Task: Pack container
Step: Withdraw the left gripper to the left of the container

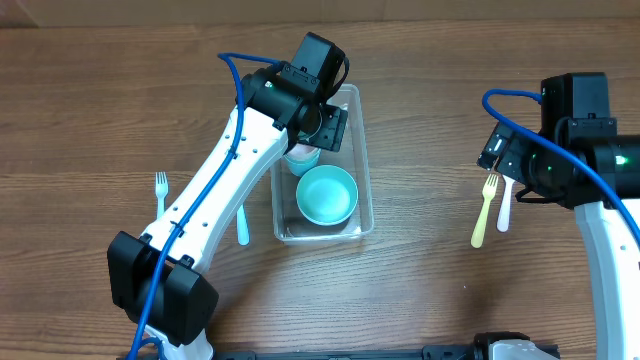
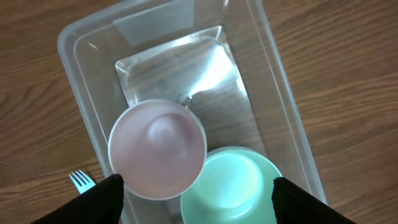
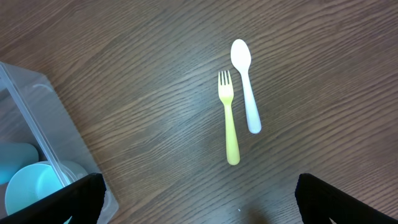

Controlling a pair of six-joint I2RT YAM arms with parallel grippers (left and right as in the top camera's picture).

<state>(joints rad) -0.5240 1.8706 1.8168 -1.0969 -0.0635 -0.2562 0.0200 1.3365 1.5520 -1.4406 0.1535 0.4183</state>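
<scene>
Status of packing: partway. My left gripper [image 2: 196, 185] hangs over the container [image 1: 363, 160], jaws apart and gripping nothing. A pale cup [image 2: 157, 149] lies below them inside the bin, its rim overlapping the edge of the teal bowl [image 2: 235, 186] at the near end. The container sits mid-table, with the rest of its floor bare. Three items in, then, counting the teal cup under the pale one.

Outside the bin: a yellow fork [image 3: 230, 121] and a white spoon [image 3: 246, 87] lie side by side on the right, below my right gripper [image 3: 199, 186], which is spread wide and empty. A white fork [image 1: 160, 190] and a pale blue utensil [image 1: 242, 228] lie on the table to the container's left.

Judgement — the cutlery remains to be loaded, four pieces as far as I can see.
</scene>
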